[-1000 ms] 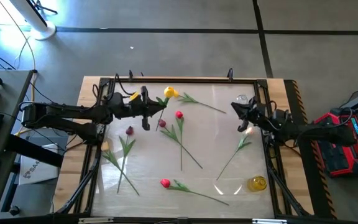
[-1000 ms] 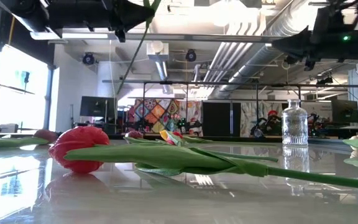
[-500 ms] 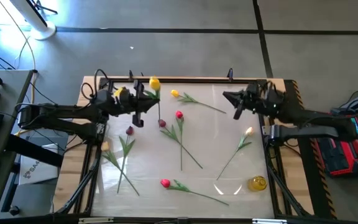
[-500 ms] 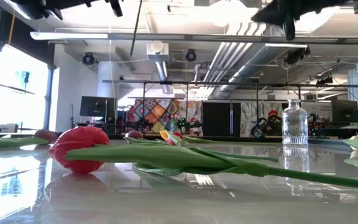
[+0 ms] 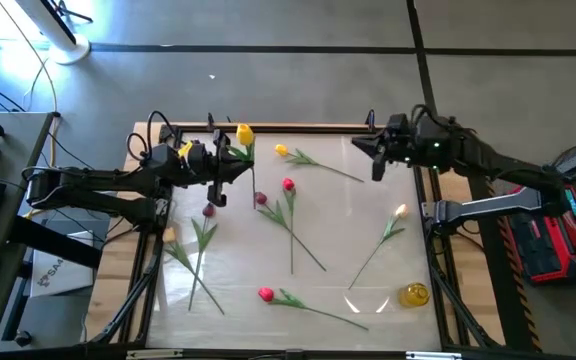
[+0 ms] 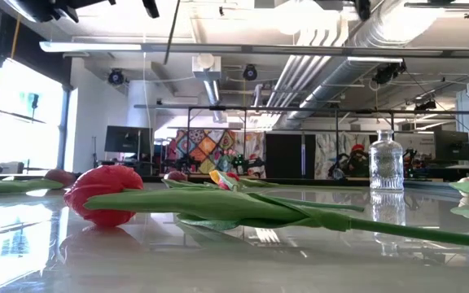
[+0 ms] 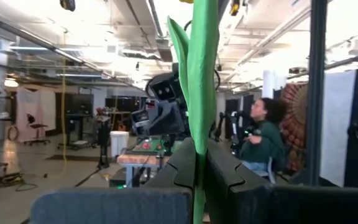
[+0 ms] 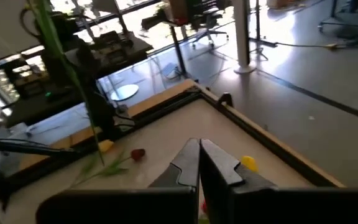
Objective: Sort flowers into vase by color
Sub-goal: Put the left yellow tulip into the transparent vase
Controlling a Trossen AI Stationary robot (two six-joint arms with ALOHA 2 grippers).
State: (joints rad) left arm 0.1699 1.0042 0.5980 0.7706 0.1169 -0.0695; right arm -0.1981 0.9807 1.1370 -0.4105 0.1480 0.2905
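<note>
Green stem (image 7: 202,93) pinched in left tool (image 7: 199,163), vase (image 6: 385,162) low view only

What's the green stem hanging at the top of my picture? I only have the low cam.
Observer: A yellow tulip. The left end effector is shut on its stem, holding it above the table's far left part.
Operator: Right arm carrying anything?
Observer: No. The right end effector is shut and empty, above the far right corner.
Operator: Any other yellow on the table?
Observer: Yes, a second yellow tulip lies near the far edge, about mid-table.
</note>
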